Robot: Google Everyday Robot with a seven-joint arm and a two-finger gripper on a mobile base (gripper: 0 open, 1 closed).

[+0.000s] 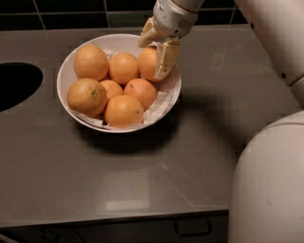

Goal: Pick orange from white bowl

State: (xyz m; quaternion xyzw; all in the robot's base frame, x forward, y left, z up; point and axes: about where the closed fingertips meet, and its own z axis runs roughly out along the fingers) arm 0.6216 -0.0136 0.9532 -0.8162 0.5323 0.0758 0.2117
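Grey countertop, dark oval opening

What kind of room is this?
Probably a kitchen: a grey countertop, dark wall tiles behind it, a drawer handle below. The gripper sits over the orange in the white bowl.

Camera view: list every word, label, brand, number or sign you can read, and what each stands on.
None: no readable text on the white bowl, the orange, the counter or the arm.
The gripper sits at the bowl's far right side, at the orange.
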